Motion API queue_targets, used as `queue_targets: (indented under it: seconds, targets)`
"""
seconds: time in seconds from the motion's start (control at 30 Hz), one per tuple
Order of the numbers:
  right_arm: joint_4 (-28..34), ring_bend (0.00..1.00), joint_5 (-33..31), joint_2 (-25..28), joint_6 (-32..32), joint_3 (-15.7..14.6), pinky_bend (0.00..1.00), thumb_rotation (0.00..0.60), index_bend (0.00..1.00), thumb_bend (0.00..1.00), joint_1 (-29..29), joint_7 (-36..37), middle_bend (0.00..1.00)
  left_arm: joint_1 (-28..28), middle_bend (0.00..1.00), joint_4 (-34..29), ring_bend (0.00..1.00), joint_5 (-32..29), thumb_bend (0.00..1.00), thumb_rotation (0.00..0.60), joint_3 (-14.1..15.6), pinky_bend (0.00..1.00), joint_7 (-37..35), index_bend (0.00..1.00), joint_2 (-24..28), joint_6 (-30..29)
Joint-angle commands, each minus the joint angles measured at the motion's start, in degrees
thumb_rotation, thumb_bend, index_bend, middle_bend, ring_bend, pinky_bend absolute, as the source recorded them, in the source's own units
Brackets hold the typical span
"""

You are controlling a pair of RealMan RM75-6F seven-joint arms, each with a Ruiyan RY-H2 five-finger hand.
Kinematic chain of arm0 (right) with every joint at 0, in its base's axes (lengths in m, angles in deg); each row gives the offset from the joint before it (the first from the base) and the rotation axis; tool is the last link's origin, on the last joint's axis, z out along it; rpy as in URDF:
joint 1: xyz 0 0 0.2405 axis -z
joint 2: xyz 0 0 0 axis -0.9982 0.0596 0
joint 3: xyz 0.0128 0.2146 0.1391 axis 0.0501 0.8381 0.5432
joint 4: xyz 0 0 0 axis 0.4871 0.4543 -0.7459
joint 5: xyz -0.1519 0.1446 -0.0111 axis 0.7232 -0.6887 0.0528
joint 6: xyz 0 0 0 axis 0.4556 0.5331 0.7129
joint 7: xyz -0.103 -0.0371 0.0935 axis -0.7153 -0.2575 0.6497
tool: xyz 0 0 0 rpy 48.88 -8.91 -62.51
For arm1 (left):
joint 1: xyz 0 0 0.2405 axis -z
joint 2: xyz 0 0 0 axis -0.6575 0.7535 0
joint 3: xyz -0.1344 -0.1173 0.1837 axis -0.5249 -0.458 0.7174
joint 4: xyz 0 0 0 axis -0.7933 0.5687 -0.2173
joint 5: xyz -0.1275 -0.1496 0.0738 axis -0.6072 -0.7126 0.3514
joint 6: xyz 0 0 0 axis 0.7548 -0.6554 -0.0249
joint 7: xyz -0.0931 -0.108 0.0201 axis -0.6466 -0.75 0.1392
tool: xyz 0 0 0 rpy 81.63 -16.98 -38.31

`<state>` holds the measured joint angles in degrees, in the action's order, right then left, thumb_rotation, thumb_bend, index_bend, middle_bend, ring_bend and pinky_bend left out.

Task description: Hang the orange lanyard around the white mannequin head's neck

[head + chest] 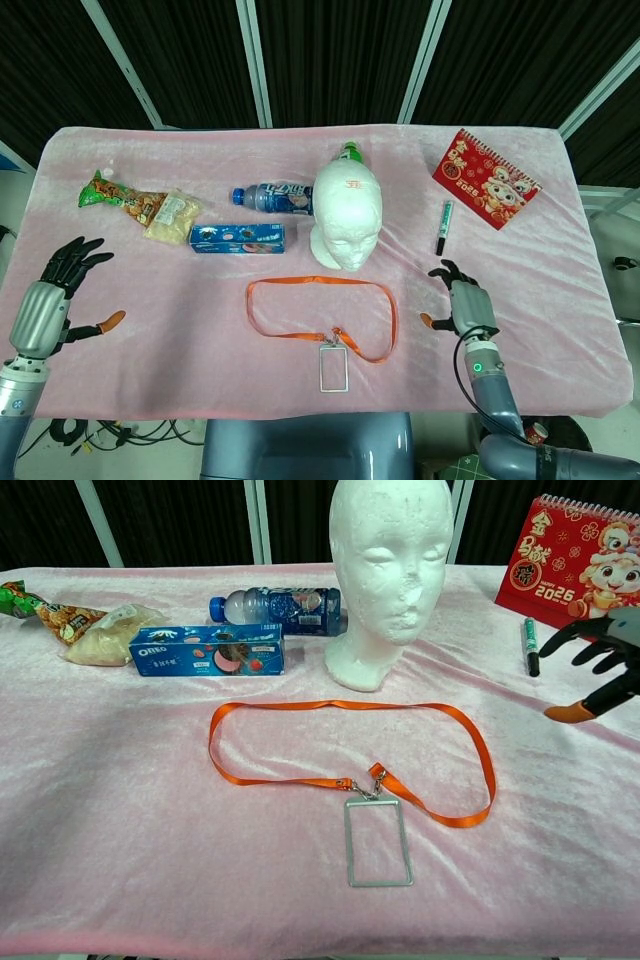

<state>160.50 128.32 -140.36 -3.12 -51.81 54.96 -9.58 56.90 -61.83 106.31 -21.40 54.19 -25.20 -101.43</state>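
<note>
Head view shows the white mannequin head upright mid-table, the orange lanyard flat toward the front edge. Both the left hand and right hand are spread, holding nothing. Light foam could tip if the strap snags; flat ribbon may slip a pinch.

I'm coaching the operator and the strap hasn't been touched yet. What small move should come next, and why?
Probably bring the right hand down and inward to the right end of the orange lanyard. The lanyard lies flat on the cloth in front of the mannequin head, nothing holds it, and the right hand hangs open just beside that end, much nearer than the left hand.
</note>
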Motion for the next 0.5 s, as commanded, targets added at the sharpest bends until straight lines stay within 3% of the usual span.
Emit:
queue_targets:
  seconds: [0.03, 0.5]
  targets:
    - [-2.43, 0.18, -2.34, -3.11, -1.72, 1.81, 0.18, 0.600, 0.31, 0.12, -1.49, 0.20, 0.09, 0.14, 0.11, 0.23, 0.00, -0.19, 0.16, 0.600, -0.18, 0.07, 0.04, 0.21, -0.02, 0.37]
    - [-12.11, 0.18, -7.16, -12.64, -4.12, 6.23, 0.18, 0.600, 0.36, 0.14, -6.72, -2.35, 0.09, -0.01, 0.10, 2.32, 0.00, -1.76, 0.16, 0.600, -1.45, 0.05, -0.74, 0.21, -0.45, 0.94]
